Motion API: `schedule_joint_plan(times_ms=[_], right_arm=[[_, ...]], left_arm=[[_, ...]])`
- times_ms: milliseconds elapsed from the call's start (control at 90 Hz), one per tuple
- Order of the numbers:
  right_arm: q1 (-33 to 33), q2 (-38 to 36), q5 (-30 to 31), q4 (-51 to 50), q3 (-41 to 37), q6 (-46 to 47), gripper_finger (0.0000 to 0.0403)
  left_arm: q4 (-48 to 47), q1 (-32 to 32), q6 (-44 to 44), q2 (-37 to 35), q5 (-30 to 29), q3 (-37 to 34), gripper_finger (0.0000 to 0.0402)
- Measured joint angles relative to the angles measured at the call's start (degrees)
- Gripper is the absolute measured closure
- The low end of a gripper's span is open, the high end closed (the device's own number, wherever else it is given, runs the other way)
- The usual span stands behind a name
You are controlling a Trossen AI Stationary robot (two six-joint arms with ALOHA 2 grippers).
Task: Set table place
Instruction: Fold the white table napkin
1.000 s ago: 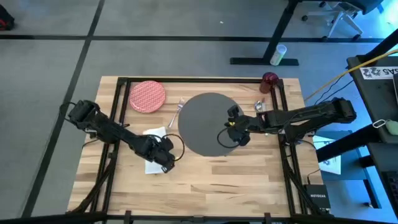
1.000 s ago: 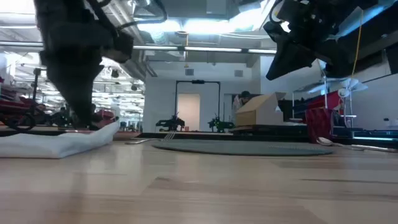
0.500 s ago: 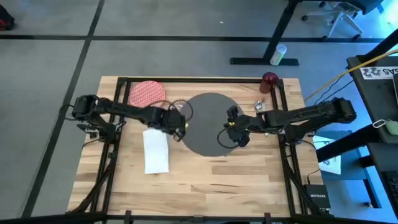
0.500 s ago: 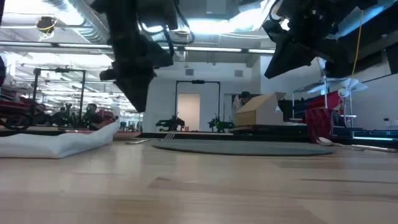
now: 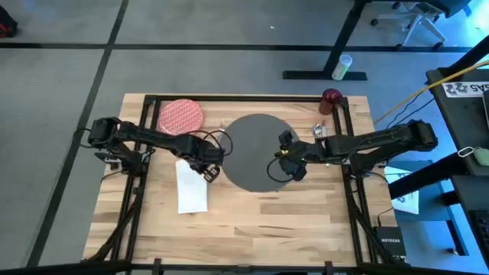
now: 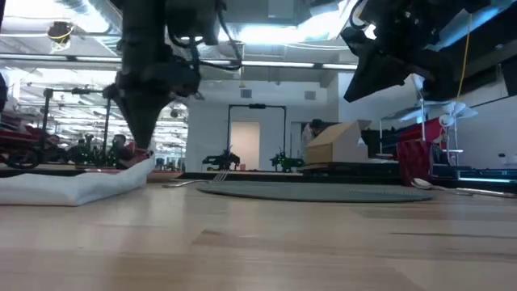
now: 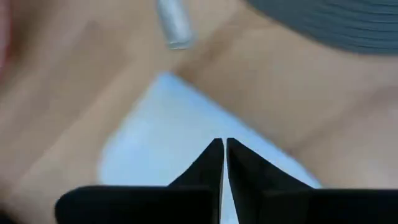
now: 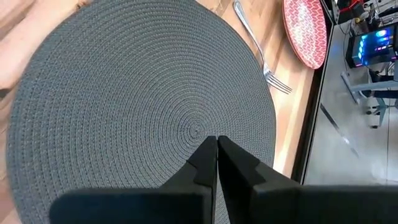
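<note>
A: Nearest is the napkin [image 5: 192, 186], flat on the desk [image 5: 252, 225] at eight o'clock from the mat [image 5: 256, 151]. The left hand [image 5: 210, 172] hangs over its far corner, fingers pressed together, holding nothing.

B: I'd part them first, then come down on the fork [image 8: 261, 59], whose handle end lies just past that corner.

A: Slide it out low; it lies close along the mat's edge. The right hand [image 5: 291, 169] hovers over the mat's four o'clock rim, fingers together, empty.

B: Farther off, the plate [image 5: 180, 118] sits at ten o'clock, the cup [image 5: 331, 97] at two, and cutlery [image 5: 318, 131] beside the right arm.
</note>
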Motion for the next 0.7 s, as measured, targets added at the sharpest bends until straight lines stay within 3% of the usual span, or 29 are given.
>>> schedule_joint_plan(times_ms=[700], right_arm=[[0.0,0.0,0.0,0.0,0.0,0.2,0.0403]], left_arm=[[9.6,4.0,2.6,0.0,-2.2,-8.7,0.0401]])
